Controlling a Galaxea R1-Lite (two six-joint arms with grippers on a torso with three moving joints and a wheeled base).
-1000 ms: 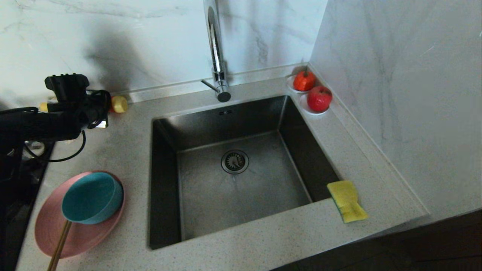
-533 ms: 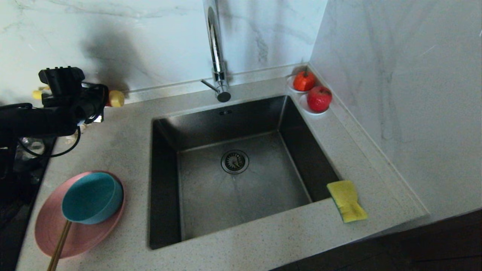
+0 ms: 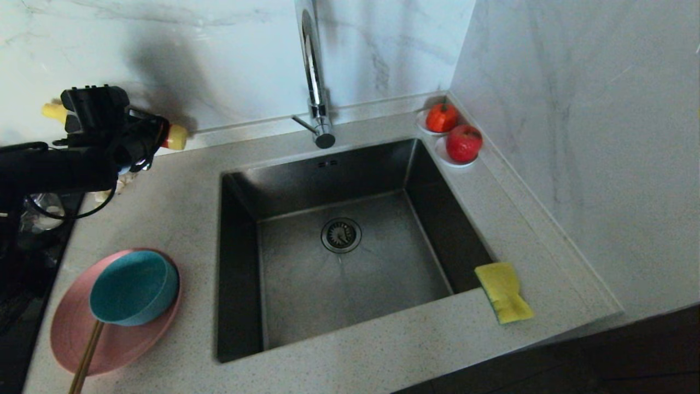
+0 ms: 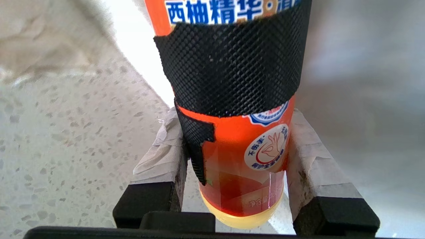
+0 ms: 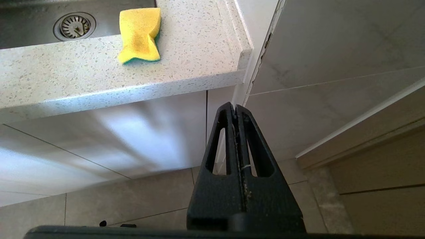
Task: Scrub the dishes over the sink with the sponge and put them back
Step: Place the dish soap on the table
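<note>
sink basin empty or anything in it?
Empty. The sink holds only its drain strainer; the sponge lies on the counter beside it.

One pink plate [image 3: 76,334], one teal bowl [image 3: 134,287], one sponge [image 3: 503,291], two red fruits [image 3: 464,143], probably two chopsticks [image 3: 85,358], one orange bottle [image 4: 232,99] between the left pincer's [image 4: 234,156] fingers.

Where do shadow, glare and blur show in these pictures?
Head view: dark shadow on the wall behind the left gripper; bright streak on the tap. Left wrist view: bottle sharp, background blurred. Right wrist view: pale sheen on the cabinet.
</note>
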